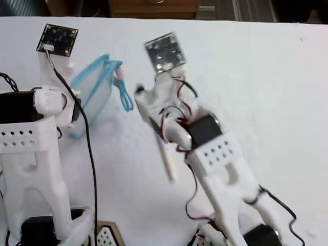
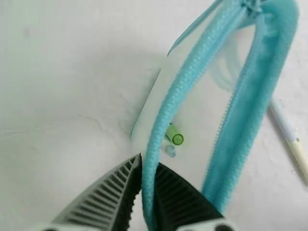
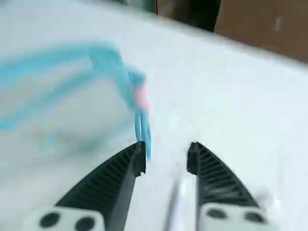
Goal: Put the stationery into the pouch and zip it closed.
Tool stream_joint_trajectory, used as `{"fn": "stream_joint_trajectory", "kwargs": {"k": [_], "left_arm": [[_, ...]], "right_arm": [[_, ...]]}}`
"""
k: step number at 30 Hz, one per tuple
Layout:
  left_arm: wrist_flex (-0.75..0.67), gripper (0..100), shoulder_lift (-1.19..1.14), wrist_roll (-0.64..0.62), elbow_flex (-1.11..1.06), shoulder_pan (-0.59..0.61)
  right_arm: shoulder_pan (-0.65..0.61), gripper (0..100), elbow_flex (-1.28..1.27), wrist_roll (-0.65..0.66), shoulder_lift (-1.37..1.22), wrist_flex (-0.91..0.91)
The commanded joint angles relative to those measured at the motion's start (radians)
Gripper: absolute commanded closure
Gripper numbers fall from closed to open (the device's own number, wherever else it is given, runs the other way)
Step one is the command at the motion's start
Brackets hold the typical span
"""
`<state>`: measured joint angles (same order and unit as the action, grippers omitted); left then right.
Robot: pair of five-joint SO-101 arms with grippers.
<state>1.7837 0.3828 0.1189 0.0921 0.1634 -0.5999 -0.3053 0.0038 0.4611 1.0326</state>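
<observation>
**Pouch pinned open, pen waiting under the right jaws**

The white table (image 1: 266, 77) carries the blue see-through pouch (image 1: 95, 89), which lies unzipped. The left gripper (image 2: 147, 163) is clamped on the near zip edge, the tape pinched between its jaws and the mouth gaping ahead of them. The right gripper (image 3: 166, 156) has its jaws apart and empty, with the pouch ahead and off to one finger's side. The white pen (image 1: 168, 160) lies on the table below and behind those jaws, apart from the pouch. Its long axis runs roughly from the pouch mouth back along the right arm. That arm is much the nearer, so the pick likely falls to it. The zip's blue pull loop (image 1: 124, 100) sits just beside one right fingertip. A small green item (image 2: 175, 137) lies inside the pouch, just ahead of the left jaws.
</observation>
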Motion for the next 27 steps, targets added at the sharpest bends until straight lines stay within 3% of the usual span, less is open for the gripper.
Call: {"fn": "stream_joint_trajectory", "kwargs": {"k": [1,7,20,27], "left_arm": [[0.002,98,-0.001,-0.005,0.011,0.004],[0.002,98,0.002,-0.005,0.006,0.008],[0.002,98,0.002,-0.005,0.011,0.008],[0.002,98,0.002,-0.005,0.012,0.008]], "right_arm": [[0.004,78.3,0.048,0.104,-0.128,0.177],[0.008,76.2,0.103,0.117,-0.404,0.228],[0.064,76.2,0.477,0.115,-0.993,0.219],[0.061,79.0,0.654,0.048,-1.144,0.34]]}}
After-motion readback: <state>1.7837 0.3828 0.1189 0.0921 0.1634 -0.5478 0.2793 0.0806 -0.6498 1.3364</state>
